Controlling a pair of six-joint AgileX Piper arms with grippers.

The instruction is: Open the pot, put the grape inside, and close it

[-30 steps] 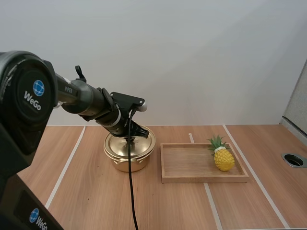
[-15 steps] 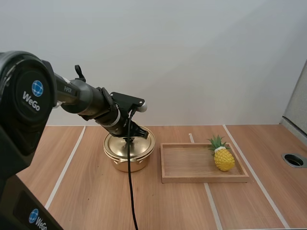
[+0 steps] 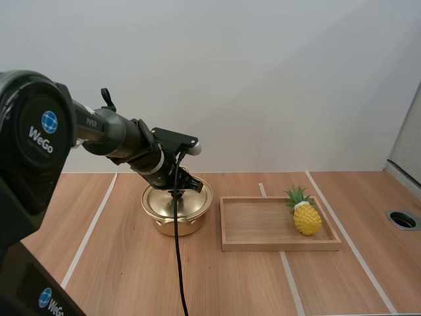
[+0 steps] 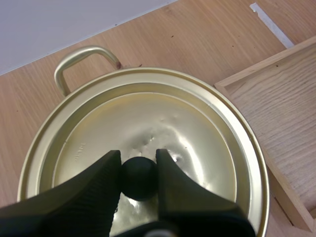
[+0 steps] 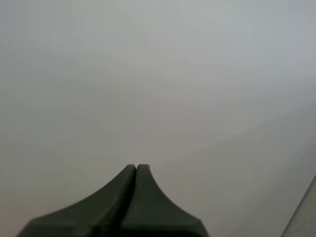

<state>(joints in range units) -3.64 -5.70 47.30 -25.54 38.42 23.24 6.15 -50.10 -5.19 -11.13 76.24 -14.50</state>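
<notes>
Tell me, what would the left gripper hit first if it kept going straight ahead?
The left gripper is pinching the knob, so nothing lies between them. Going straight on, it would most likely press onto the lid right behind the knob.

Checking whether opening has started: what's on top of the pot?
The gold lid sits on the pot, its black knob pinched by the left gripper. The lid hides the inside.

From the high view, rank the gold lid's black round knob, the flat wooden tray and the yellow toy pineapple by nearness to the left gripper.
1. The black round knob: pinched in the left gripper, atop the gold lid.
2. The flat wooden tray: to the lid's right.
3. The yellow toy pineapple: at the tray's far right end.
</notes>
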